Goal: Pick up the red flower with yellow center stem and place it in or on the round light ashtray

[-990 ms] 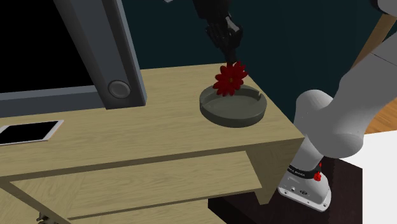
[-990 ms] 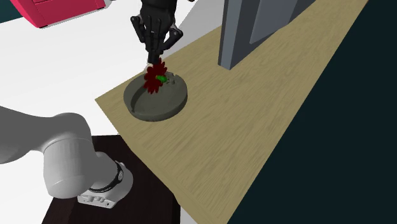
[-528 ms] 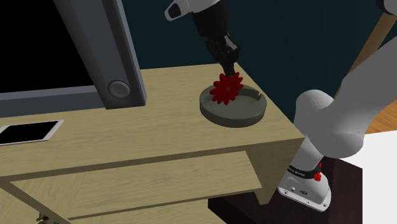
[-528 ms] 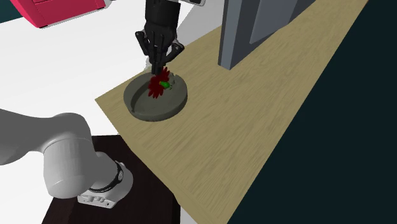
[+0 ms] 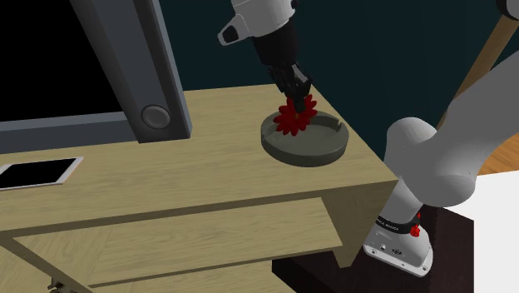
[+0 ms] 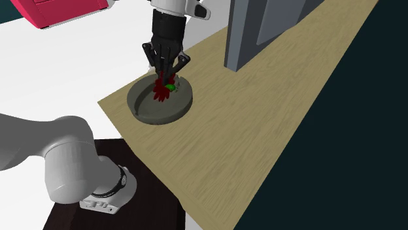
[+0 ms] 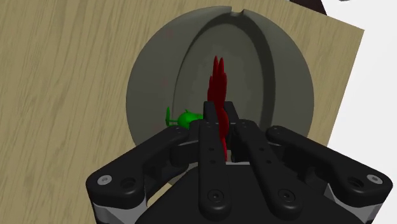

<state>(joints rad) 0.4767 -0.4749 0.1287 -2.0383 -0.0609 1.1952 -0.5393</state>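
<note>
The gripper (image 5: 297, 96) clenched the red flower (image 5: 293, 121) edge-on, low inside the grey ashtray (image 5: 320, 156), likely so that letting go would leave it there.

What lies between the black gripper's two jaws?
The red many-petalled flower, edge-on in the wrist view, clasped by both jaws over the round grey ashtray; its green stem sticks out sideways.

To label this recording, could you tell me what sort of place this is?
Probably a home office or living room: a light wooden desk, a large grey-framed black screen and a flat white phone.
</note>
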